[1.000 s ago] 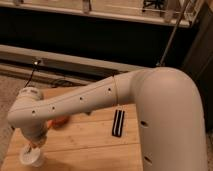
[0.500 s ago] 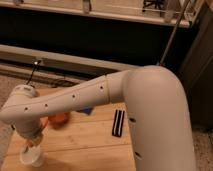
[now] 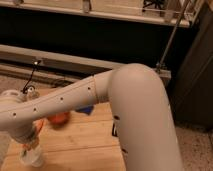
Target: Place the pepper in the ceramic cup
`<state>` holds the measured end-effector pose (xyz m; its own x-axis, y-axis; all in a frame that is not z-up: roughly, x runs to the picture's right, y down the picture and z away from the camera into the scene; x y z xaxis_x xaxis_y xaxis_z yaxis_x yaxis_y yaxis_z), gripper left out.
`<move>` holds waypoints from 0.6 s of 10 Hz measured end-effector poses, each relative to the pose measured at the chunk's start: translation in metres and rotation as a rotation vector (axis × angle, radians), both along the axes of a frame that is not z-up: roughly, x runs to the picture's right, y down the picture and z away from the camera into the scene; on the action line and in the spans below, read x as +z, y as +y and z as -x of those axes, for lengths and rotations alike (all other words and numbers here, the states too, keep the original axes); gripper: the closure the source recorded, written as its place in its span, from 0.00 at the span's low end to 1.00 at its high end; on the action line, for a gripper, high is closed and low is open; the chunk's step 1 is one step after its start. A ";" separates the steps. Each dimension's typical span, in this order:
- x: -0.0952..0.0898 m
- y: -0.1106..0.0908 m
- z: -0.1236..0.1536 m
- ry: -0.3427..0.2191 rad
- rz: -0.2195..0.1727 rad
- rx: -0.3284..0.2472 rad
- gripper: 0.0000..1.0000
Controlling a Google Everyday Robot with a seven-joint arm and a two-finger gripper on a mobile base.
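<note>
Pale wooden tabletop (image 3: 85, 145), dark shelving behind. The white robot arm (image 3: 65, 102) reaches down-left. Its two-finger gripper (image 3: 31, 145) is closed and poised right over the small white ceramic cup (image 3: 33, 159). The slender orange pepper is not clearly distinguishable. It is probably pinched in the jaws, held there for release into the cup.

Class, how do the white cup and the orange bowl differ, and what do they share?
The cup is white; the bowl is red-orange. The cup is narrower than the bowl. The cup sits directly under the shut gripper; the bowl lies farther back, partly hidden by the arm. Both rest on the wooden table.
</note>
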<state>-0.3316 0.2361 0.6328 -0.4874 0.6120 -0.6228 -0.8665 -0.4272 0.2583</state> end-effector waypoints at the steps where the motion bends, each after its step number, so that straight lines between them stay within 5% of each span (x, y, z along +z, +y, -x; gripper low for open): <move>1: 0.000 0.003 0.001 0.012 -0.005 -0.009 1.00; 4: 0.006 0.008 -0.007 0.070 0.001 0.001 1.00; 6: 0.006 0.015 -0.003 0.097 -0.005 -0.040 1.00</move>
<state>-0.3282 0.2507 0.6392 -0.5202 0.6350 -0.5711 -0.8540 -0.3943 0.3394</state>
